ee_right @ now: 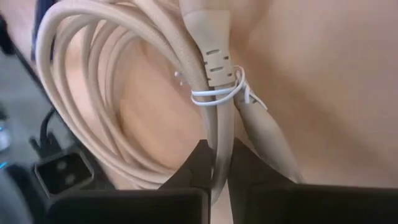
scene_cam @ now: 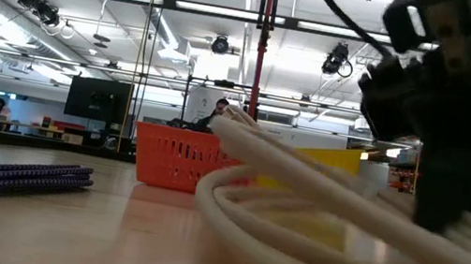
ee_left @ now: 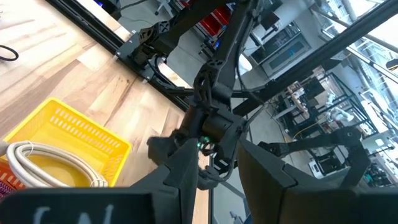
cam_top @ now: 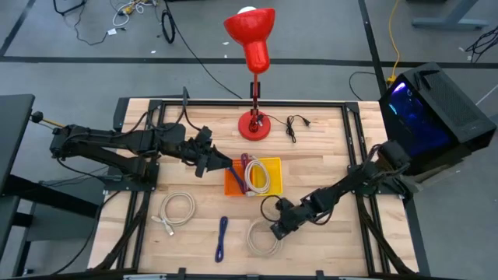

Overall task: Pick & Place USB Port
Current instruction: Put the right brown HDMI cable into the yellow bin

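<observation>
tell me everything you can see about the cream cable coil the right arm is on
The cream cable coil is a woven, braided-looking cord wound into several round loops, lying flat on the wooden table near its front edge, in front of the yellow basket. A thin white twist tie binds the loops beside a ribbed strain-relief plug end. The right pincer is shut on a strand of the bundle just below the tie.

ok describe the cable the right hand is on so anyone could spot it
On the wooden table, look toward the near edge, below the yellow basket. The cream coiled cable lies there, the right hand shut on its rim. Unlike the other cream coil, it sits right of the blue cable.
</observation>
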